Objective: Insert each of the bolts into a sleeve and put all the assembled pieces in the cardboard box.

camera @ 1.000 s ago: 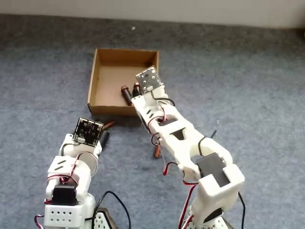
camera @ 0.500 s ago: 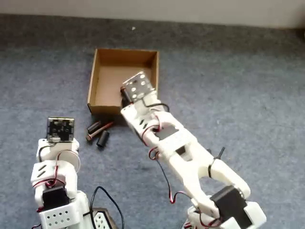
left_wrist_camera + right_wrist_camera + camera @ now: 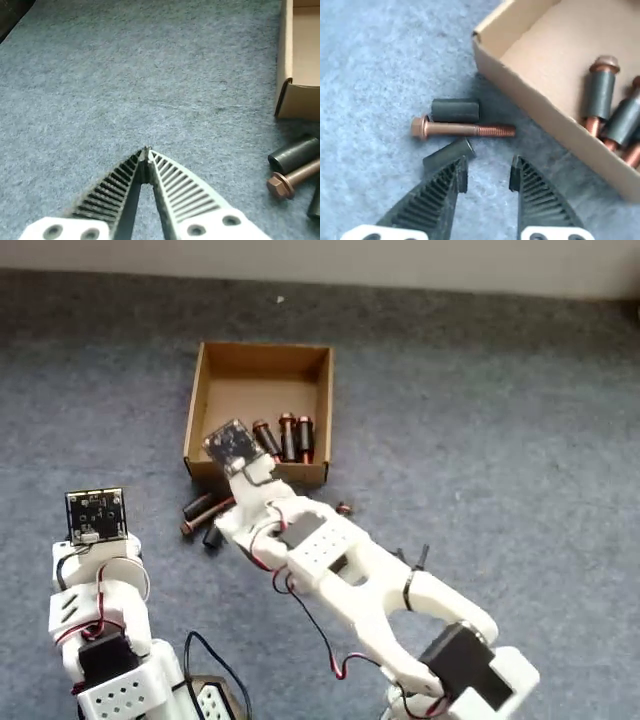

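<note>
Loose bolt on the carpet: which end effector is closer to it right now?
Right. The right end effector is open directly in front of the bolt; the left end effector is shut over carpet, farther off to the bolt's side.

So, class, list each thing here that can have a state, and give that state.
left gripper: fingers shut, empty.
right gripper: fingers open, empty.
cardboard box: open-topped, holds three assembled pieces.
bolt: loose on the carpet, not sleeved.
two sleeves: lying empty beside the bolt.
</note>
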You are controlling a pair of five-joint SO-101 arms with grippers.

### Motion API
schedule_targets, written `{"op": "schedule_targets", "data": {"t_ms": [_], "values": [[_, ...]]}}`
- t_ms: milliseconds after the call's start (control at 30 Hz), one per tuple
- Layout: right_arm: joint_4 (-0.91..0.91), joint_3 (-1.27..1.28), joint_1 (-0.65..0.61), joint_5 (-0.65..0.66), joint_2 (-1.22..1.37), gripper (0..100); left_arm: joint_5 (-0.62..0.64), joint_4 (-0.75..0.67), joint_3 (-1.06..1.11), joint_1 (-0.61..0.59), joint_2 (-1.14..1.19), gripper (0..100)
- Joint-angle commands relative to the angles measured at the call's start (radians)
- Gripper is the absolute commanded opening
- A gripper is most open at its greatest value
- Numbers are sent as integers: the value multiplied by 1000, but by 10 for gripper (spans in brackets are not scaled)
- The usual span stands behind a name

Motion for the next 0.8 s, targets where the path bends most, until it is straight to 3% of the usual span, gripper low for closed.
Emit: {"op": "schedule_targets", "data": {"t_ms": [0, 100, 267, 767], "values": [[248, -249, -25, -201, 36, 131, -5, -2, -36, -8, -5, 7], [380, -395, -50, -336, 119, 131, -5, -2, -36, -7, -5, 7], [452, -552, -90, -473, 268, 131, -5, -2, -35, -7, -5, 7], [450, -641, -81, -537, 490, 131, -5, -2, -35, -5, -5, 7]]}}
